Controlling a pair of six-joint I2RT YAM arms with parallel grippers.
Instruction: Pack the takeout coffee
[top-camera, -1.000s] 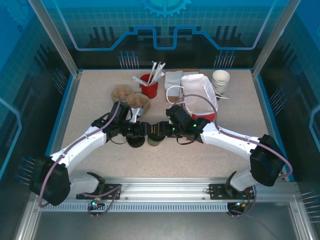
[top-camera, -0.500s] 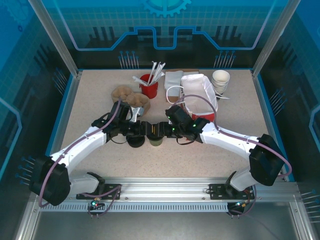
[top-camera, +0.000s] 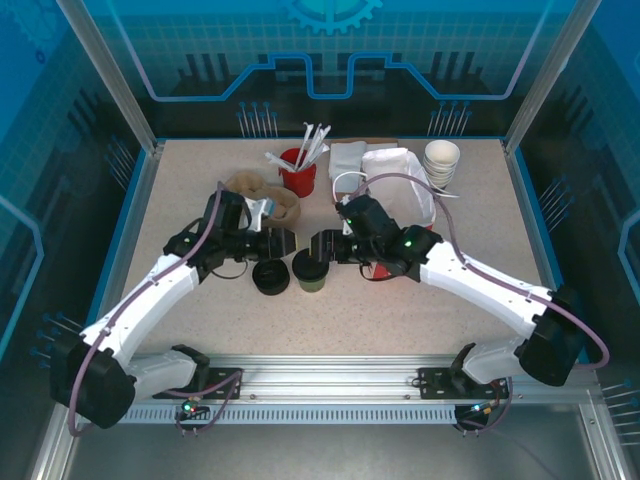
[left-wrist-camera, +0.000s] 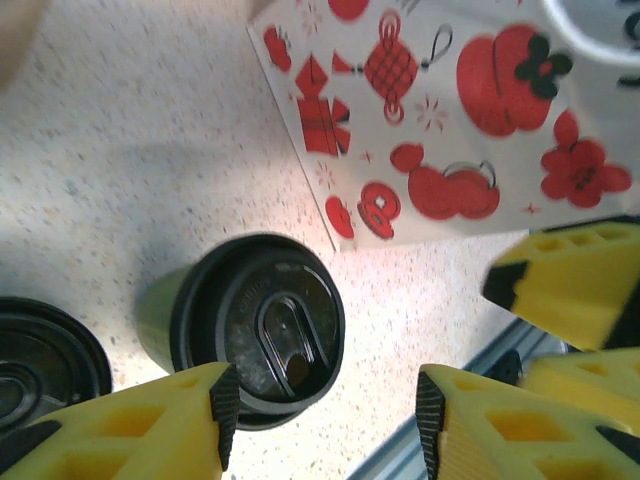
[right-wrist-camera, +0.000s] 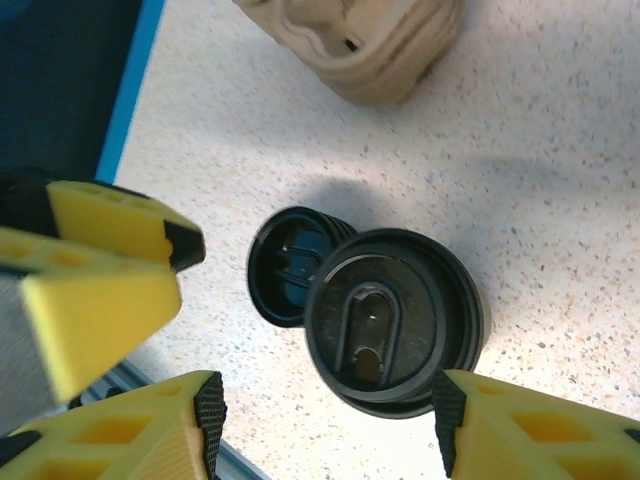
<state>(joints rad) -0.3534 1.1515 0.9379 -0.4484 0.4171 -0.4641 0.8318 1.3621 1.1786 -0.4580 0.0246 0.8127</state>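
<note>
The small olive-brown paper cup with a round black plastic lid (top-camera: 311, 274) stood upright where it had been a second before. The low black ring-shaped piece (top-camera: 268, 278) sat just beside it. Both arms had drawn back and risen from the cup. The left gripper (left-wrist-camera: 327, 415) and right gripper (right-wrist-camera: 330, 415) hung above it, jaws apart and empty. The red-and-white paper bag (left-wrist-camera: 450, 110) stood to the right of the cup.

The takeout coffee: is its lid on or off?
On. The takeout coffee stands upright, and its round black lid covers the whole rim in both wrist views.
</note>
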